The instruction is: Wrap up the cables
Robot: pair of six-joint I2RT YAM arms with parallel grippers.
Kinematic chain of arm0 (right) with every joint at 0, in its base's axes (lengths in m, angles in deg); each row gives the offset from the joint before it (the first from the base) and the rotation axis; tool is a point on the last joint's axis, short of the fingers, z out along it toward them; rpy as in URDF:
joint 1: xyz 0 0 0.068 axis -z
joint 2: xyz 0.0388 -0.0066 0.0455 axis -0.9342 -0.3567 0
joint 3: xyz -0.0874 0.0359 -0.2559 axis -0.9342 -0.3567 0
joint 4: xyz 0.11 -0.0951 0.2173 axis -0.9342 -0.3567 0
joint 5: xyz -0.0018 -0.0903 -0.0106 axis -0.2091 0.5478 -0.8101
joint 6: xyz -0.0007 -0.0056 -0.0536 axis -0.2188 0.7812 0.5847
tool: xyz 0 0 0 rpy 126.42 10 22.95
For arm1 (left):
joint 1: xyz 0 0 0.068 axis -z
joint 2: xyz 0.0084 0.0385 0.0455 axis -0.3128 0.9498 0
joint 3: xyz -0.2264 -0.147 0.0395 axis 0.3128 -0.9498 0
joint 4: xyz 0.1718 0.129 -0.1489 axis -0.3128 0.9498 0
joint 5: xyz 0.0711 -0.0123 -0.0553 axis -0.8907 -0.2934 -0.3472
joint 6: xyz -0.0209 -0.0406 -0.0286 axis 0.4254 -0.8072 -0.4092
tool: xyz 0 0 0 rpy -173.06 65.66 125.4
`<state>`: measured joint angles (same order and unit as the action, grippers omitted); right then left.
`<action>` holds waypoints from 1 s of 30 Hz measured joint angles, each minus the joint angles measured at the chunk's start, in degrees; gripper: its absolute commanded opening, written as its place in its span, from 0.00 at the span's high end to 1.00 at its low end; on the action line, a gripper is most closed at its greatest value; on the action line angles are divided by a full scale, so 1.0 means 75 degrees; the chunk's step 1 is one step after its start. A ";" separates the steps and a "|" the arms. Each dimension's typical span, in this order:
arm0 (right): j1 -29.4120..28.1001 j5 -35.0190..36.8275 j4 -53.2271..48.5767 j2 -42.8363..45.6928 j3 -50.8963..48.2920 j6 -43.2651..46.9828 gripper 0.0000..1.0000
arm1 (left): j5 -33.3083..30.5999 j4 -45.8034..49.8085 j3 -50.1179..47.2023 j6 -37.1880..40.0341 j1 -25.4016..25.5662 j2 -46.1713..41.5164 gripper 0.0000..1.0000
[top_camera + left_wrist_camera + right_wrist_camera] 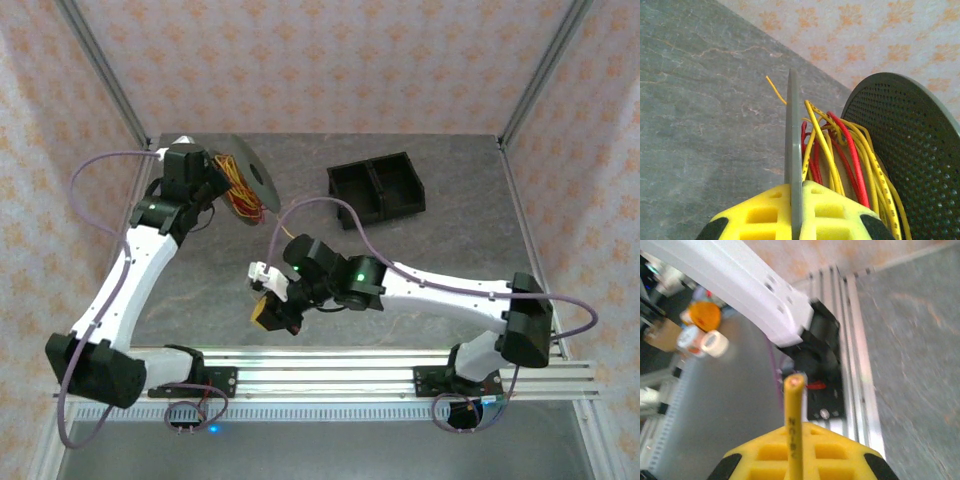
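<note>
The left arm (pixel 130 270) is stretched from its base at the near-left corner of the table (pixel 450 240) towards the far-left corner, with the elbow bent and the wrist turned to the right. The left gripper (pixel 794 212) is closed on the spool (pixel 252 172): one thin grey flange is pinched edge-on between the yellow fingers (pixel 760 215). The spool is held tilted at the far-left corner. Its second flange is seen in the left wrist view as a round, perforated dark grey disc.

The cables (pixel 840 150), yellow and red-orange, are bunched in loose loops between the two flanges, and one thin yellow end sticks out past the gripped flange. Small dark marks are printed along some of the yellow ones, too small to be read.

The right gripper (pixel 792 455) is held close to the near edge, left of the middle, well apart from the spool. It is closed on a yellow wire (pixel 794 410), whose cut end stands up between the fingers. Dark characters are printed along this wire.

A black bin (pixel 395 208) with two compartments stands towards the far edge, right of the middle.

The right arm (pixel 440 290) is reached leftwards from its base at the near-right corner, lying low and nearly level along the near edge.
</note>
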<state>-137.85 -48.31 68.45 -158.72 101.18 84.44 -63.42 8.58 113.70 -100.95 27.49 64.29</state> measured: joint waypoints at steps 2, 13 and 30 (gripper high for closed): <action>0.0026 0.0017 0.0379 0.0379 0.0017 -0.0300 1.00 | -0.0035 -0.0055 -0.0003 0.0134 0.0003 0.0166 1.00; 0.0044 0.2296 0.2532 0.1326 0.0918 -0.1693 1.00 | -0.0023 -0.0653 -0.0434 0.0609 0.0577 0.0259 1.00; 0.1652 0.5598 0.2404 0.0452 0.2975 -0.2614 1.00 | -0.1364 -0.1247 -0.1099 0.2349 0.3369 0.0149 1.00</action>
<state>-125.46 -6.32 86.48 -155.33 123.49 64.83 -73.65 -0.77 105.46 -83.33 52.75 65.41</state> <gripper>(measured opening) 0.052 0.059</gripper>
